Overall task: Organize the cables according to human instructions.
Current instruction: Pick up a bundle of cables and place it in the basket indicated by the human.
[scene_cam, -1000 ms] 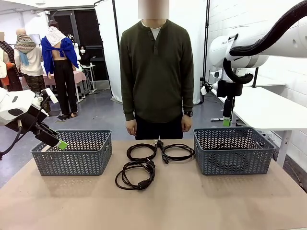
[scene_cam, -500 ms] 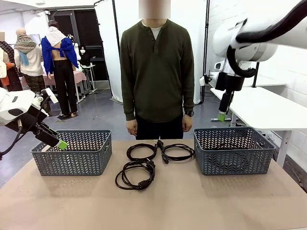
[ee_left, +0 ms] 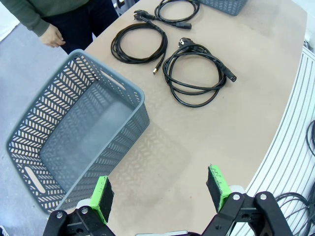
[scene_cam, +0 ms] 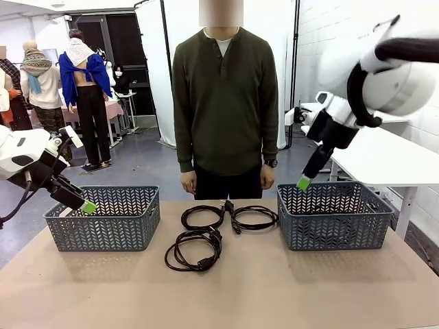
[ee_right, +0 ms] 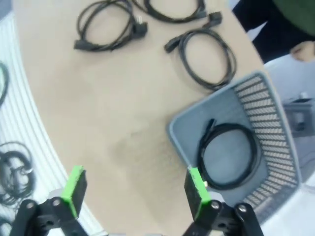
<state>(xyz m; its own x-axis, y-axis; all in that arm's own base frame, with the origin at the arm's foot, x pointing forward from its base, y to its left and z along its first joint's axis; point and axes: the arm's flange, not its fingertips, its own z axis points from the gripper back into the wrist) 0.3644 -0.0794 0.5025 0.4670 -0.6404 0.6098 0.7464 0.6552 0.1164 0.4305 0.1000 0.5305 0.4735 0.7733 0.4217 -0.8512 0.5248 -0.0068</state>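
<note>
Right pincer (scene_cam: 304, 183) swung left, basket (scene_cam: 334, 233) holds cable (ee_right: 202, 150)

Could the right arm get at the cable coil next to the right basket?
Probably yes: the right gripper hangs open over the right basket's corner, and the coil lies uncovered on the table beside it.

- Tan table (scene_cam: 288, 291): two baskets and three loose coils lie on it.
- Left basket (scene_cam: 103, 221) at 9 o'clock, right basket (scene_cam: 334, 218) at 3 o'clock.
- Far-left coil (scene_cam: 204, 208) and far-right coil (scene_cam: 255, 208) lie side by side toward 12 o'clock.
- Near coil (scene_cam: 214, 238) at 6 o'clock of far-left coil, just beside it.
</note>
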